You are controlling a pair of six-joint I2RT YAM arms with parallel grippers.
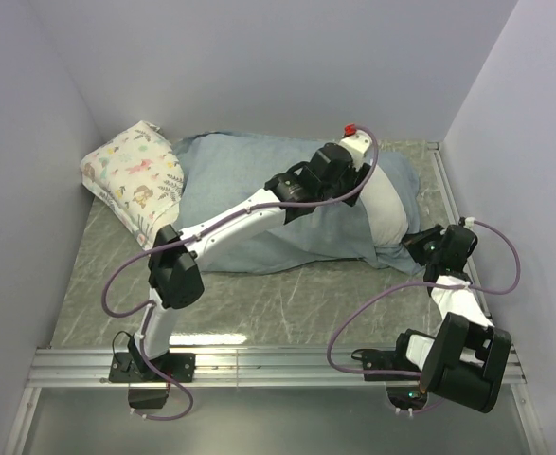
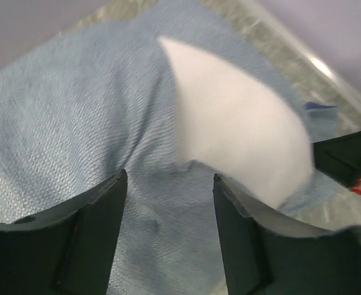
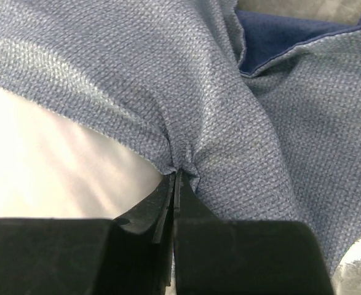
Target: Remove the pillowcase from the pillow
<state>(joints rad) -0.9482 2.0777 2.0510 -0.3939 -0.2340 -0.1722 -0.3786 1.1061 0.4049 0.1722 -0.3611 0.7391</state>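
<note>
Marbled table (image 1: 287, 303) bears a soft, limp pillowcase (image 1: 230, 180); my right gripper (image 3: 175, 175) pinches its hem, probably, while my left gripper (image 2: 168, 203) hangs spread above the plump pillow (image 2: 235, 129).

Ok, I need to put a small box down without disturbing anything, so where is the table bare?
Bare table runs along the near side, between the pillowcase and the base rail; the left arm overhangs its left part. Crowded: the back, filled by the pillow and floral pillow; the right edge, where the right gripper pinches the pillowcase.
</note>
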